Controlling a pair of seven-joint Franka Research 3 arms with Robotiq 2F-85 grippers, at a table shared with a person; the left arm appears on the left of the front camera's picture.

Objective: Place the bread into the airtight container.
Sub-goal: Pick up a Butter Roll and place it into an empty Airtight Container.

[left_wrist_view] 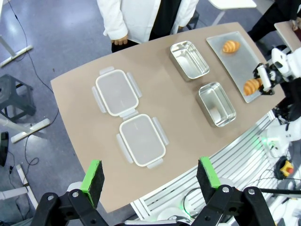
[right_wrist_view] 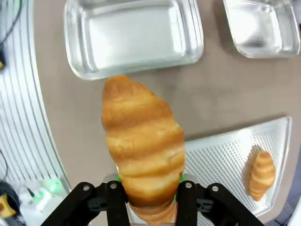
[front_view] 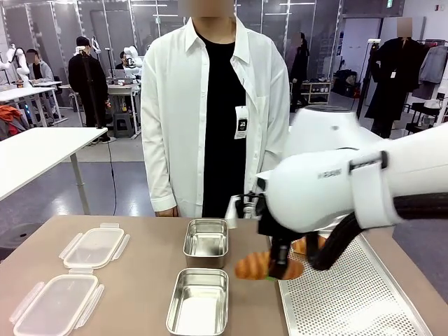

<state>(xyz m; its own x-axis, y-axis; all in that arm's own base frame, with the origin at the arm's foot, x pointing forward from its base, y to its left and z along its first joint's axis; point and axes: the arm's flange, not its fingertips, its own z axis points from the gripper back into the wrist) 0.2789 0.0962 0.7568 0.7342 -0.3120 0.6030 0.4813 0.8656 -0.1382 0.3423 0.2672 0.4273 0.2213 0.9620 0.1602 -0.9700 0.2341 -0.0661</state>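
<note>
tan tabletop below: right gripper fingers clamped on a croissant, steel container just beyond its tip; left gripper fingers apart, plastic lids beyond them.

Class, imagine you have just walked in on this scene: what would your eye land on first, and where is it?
The golden croissant pinched in the right claw draws the eye first, hanging above the edge of the perforated tray, near the closer steel container. Next comes the person in a white shirt standing at the far side, then a second croissant lying on the tray.
</note>
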